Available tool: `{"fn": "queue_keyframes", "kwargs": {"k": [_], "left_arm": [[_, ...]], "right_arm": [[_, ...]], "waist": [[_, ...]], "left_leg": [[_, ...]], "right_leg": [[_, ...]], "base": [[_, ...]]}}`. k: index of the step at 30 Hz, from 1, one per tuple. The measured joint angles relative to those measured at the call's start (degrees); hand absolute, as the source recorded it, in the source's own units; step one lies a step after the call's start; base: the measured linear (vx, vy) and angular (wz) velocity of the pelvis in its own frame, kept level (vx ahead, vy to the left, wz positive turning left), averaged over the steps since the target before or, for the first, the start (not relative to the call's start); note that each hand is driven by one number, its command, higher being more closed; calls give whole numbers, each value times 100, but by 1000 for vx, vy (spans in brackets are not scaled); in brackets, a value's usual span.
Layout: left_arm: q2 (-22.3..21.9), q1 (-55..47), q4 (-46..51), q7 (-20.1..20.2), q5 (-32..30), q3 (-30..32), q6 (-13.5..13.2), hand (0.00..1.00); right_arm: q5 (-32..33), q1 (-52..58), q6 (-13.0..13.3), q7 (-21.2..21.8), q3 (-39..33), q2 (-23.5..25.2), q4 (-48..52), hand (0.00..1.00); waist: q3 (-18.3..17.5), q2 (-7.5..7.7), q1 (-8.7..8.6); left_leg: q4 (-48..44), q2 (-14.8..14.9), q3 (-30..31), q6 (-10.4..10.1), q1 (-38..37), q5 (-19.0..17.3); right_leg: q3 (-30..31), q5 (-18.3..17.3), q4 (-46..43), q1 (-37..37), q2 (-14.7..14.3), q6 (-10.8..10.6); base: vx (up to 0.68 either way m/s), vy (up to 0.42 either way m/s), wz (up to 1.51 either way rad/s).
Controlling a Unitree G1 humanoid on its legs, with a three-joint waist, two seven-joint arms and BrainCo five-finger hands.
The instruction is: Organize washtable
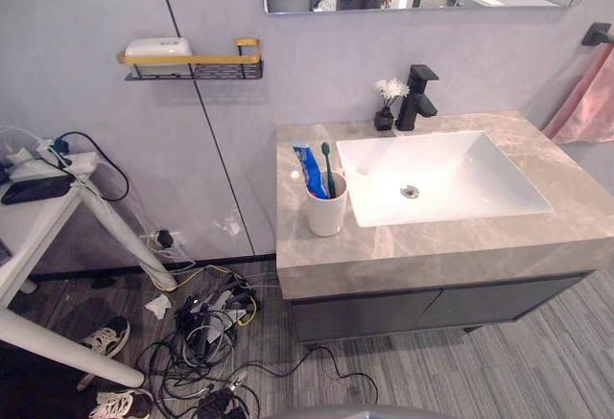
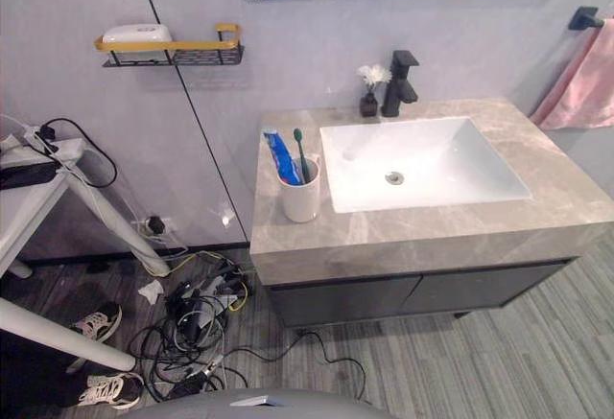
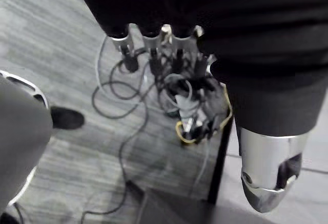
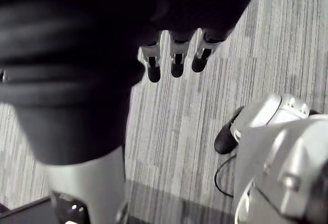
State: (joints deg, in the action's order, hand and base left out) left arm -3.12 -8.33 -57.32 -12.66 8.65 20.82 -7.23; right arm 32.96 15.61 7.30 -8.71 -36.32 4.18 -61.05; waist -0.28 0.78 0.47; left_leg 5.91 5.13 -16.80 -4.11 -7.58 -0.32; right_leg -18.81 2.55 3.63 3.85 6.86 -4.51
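My left robot hand [image 3: 152, 47] hung at my side over the floor, fingers relaxed and nearly straight, holding nothing. My right robot hand [image 4: 177, 62] hung the same way on the other side, fingers loose, also empty. Both were above the level of the table [image 1: 432, 246], so the work lay ahead of them.

The cup [image 1: 326, 216] stood upright on the left front part of the table, just beside the left rim of the sink [image 1: 480, 174]. In my judgement this placed it nearer to the left robot hand. Its contents stood on end, long axes pointing up and leaning slightly: the toothpaste tube [image 1: 310, 168] to the left, the toothbrush [image 1: 327, 165] beside it.

Count, near to far:
- cup: one
- toothpaste tube: one
- toothbrush: one
- sink: one
- flower vase [image 1: 384, 119], behind the sink: one
- faucet [image 1: 417, 98], just beside the vase: one
- wall shelf [image 1: 192, 62], well to the left: one, carrying one white item [image 1: 158, 47]
- pink towel [image 1: 587, 103], far right: one
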Motion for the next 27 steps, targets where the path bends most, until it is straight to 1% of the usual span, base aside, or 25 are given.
{"fn": "queue_keyframes", "kwargs": {"k": [2,4,5,7,8,9,10,12,14,17,18,20,22,23,25,27], "left_arm": [[67,5,-4,32,507,-23,-75,0],[91,12,198,80,1457,-25,-211,0],[67,2,376,85,1736,-23,-235,0],[9,-77,1263,82,2365,-16,-380,0],[-4,-90,1512,84,2461,-7,-437,0],[-14,-95,2015,80,2653,19,-591,0],[-15,-86,2254,74,2725,49,-686,0],[-31,-53,3095,44,2930,264,-964,0],[-37,-56,3967,-59,2981,376,-1215,0],[-91,-73,4899,-148,2968,393,-1351,0],[-94,-73,5404,-146,2880,391,-1422,0],[-104,-72,5793,-138,2732,359,-1527,0],[-105,-87,6214,-36,2694,252,-1548,0],[-100,-106,6360,34,2694,181,-1550,100],[-91,-311,7153,359,2688,-112,-1558,100],[-85,-351,7539,599,2693,-278,-1569,100]], "right_arm": [[-255,-49,-22,7,56,-16,-38,0],[-547,-138,-25,48,425,-58,-40,0],[-632,-159,-25,63,554,-76,-40,0],[-903,-259,11,97,917,-116,-27,0],[-944,-278,29,102,976,-130,-21,0],[-949,-314,91,109,1090,-158,-16,0],[-955,-322,116,114,1153,-174,-2,0],[-983,-325,155,124,1270,-205,58,0],[-999,-316,211,127,1420,-284,72,0],[-998,-286,215,133,1457,-316,71,0],[-998,-272,215,137,1594,-364,71,0],[-1002,-259,216,182,1634,-383,71,0],[-1004,-224,220,219,1633,-383,70,0],[-1007,-215,220,238,1631,-382,69,0],[-1101,-222,222,315,1623,-371,69,0],[-1166,-223,235,374,1602,-369,69,0]], "waist": [[31,30,1],[97,77,0],[117,96,3],[159,157,5],[159,157,10],[169,139,15],[177,126,17],[207,79,15],[250,19,22],[259,-10,60],[257,-7,80],[254,-5,109],[246,10,170],[242,17,180],[219,49,180],[214,51,180]], "left_leg": [[-2,-1,37,-7,-11,-5],[-40,1,66,-9,-5,-6],[-55,0,82,-11,0,-4],[-59,3,144,-23,31,5],[-59,3,144,-23,31,5],[-59,0,145,-23,29,5],[-59,-1,144,-23,28,5],[-59,3,141,-23,10,5],[-59,9,144,-22,-53,-1],[-58,23,159,-14,-38,-47],[-57,27,169,-12,-39,-55],[-57,27,168,-35,-40,-77],[-58,25,167,-34,-35,-81],[-58,23,170,-28,-31,-79],[-59,14,183,-11,-23,-70],[-60,7,187,-12,-22,-70]], "right_leg": [[-32,-11,22,34,-4,-8],[-63,-5,90,52,-36,-11],[-72,-2,93,47,-41,-10],[-83,1,102,40,-48,-4],[-85,1,105,42,-48,-4],[-90,1,107,49,-47,-3],[-97,1,107,54,-46,-3],[-110,0,107,79,-41,-2],[-138,-6,113,154,-27,2],[-210,-30,109,200,-10,-1],[-227,-36,105,209,-10,-3],[-231,-37,104,213,-7,-4],[-239,-38,106,213,-3,-6],[-245,-40,106,212,-2,-9],[-263,-53,104,213,9,-29],[-269,-59,102,214,18,-38]], "base": [[52,1,11],[52,-15,6],[51,-19,9],[38,-7,8],[24,-3,3],[0,0,0],[0,0,0],[0,0,0],[0,1,2],[-31,1,8],[-13,-6,8],[-2,-1,2],[0,0,0],[28,6,4],[39,9,3],[35,10,1]]}}
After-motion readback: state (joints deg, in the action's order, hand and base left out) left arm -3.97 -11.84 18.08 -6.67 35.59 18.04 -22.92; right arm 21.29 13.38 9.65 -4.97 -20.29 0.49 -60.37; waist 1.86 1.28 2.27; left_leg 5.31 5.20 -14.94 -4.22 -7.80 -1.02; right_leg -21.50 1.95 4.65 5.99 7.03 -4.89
